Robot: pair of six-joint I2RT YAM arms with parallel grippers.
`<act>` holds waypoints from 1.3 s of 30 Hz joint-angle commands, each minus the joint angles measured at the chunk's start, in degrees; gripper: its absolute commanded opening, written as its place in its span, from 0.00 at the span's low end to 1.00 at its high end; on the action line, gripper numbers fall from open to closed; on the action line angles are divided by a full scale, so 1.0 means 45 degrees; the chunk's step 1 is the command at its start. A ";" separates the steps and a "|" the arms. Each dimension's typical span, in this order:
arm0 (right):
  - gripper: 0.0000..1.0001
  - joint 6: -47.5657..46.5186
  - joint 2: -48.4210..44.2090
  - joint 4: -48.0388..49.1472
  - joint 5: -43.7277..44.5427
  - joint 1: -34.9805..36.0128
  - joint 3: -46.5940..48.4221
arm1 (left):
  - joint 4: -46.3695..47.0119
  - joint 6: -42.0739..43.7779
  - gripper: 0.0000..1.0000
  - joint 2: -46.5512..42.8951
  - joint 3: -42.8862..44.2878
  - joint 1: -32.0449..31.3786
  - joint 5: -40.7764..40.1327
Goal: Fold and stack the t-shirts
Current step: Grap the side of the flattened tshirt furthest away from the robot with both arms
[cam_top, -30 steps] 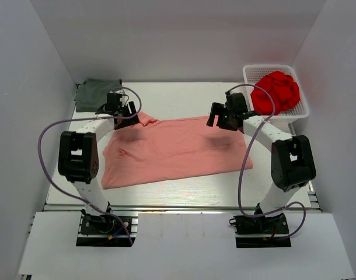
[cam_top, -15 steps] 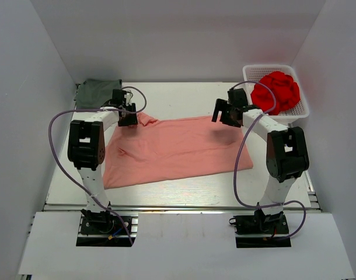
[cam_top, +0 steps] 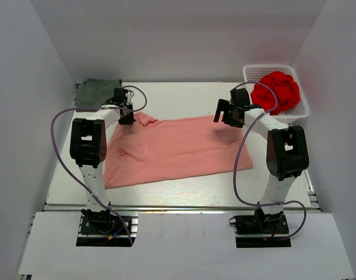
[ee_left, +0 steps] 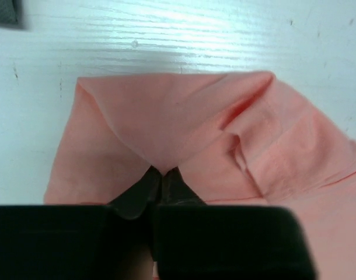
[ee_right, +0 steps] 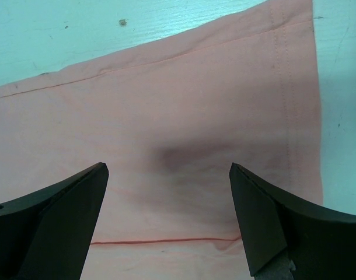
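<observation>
A salmon-pink t-shirt [cam_top: 178, 149] lies spread flat across the middle of the white table. My left gripper [cam_top: 126, 118] is at its far left corner, shut on a pinched fold of the pink cloth [ee_left: 160, 149]. My right gripper [cam_top: 227, 119] hovers over the shirt's far right corner, open, with flat pink cloth [ee_right: 166, 157] between its fingers and nothing held. A dark grey-green t-shirt [cam_top: 96, 93] lies folded at the table's far left corner; its edge [ee_left: 4, 11] shows in the left wrist view.
A white basket [cam_top: 299, 114] at the far right holds a bunched red cloth [cam_top: 276, 90]. White walls close in the table on three sides. Bare white table [cam_top: 184, 99] lies beyond the pink shirt.
My left gripper has moved slightly toward the shirt's far left corner and shut on the cloth. The right gripper has shifted a little to the far right, still open.
</observation>
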 commanded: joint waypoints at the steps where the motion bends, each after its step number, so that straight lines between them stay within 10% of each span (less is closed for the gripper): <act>1: 0.90 -0.0099 0.0099 0.0066 -0.0147 -0.0079 0.0409 | 0.0177 0.0049 0.03 -0.0330 0.0628 0.0059 -0.0112; 39: 0.90 -0.0352 0.5234 -0.1320 0.3915 -0.0742 0.6581 | -0.0059 0.0576 0.00 -0.1013 0.1822 0.0059 -0.0385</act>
